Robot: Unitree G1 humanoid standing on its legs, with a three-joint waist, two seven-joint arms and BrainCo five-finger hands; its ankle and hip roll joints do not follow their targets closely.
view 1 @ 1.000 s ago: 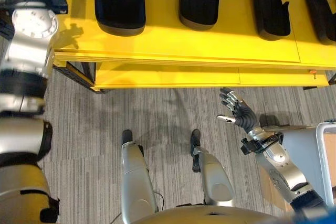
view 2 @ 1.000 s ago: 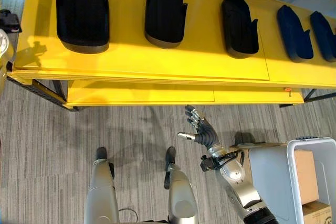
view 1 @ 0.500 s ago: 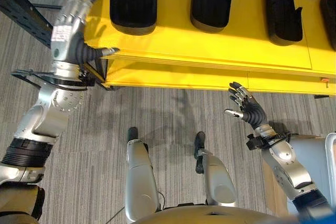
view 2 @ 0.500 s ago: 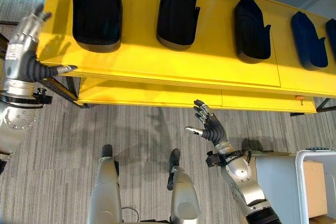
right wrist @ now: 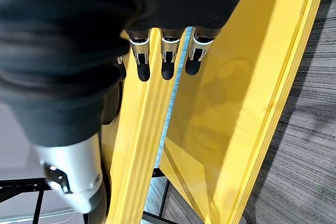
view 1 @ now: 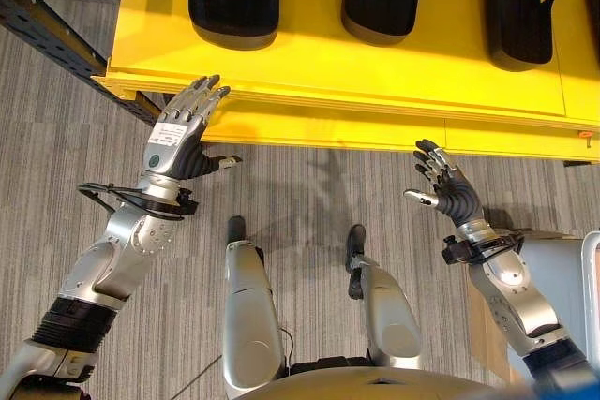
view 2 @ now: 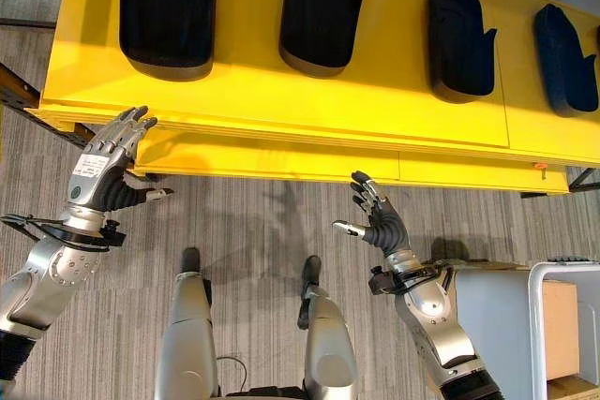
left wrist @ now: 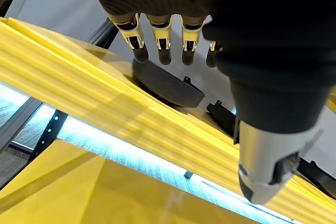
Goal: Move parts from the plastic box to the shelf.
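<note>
The yellow shelf [view 1: 375, 72] ran across the upper part of both eye views, with a lower yellow tier [view 2: 281, 158] showing beneath its front edge. On the top tier lay a row of black moulded parts: one at the left [view 2: 167, 11], one next to it [view 2: 322, 8], a third further right [view 2: 460, 37], and a darker bluish one [view 2: 565, 61] near the right end, all well apart from each other.

The left hand [view 1: 180, 138] was raised in front of the shelf's left end, fingers straight and spread, thumb out to the side, holding nothing; its fingertips [view 1: 212, 87] reached the shelf's front edge, though contact could not be told for sure. In the left wrist view its fingers [left wrist: 161, 35] pointed at a black part [left wrist: 165, 83] lying on the yellow top.

The right hand [view 2: 382, 224] hovered over the grey carpet floor [view 1: 300, 194], below the lower tier, likewise open and empty.

At the lower right stood the plastic box [view 2: 553, 316], pale-rimmed, with something tan and box-shaped [view 2: 562, 320] inside it.
</note>
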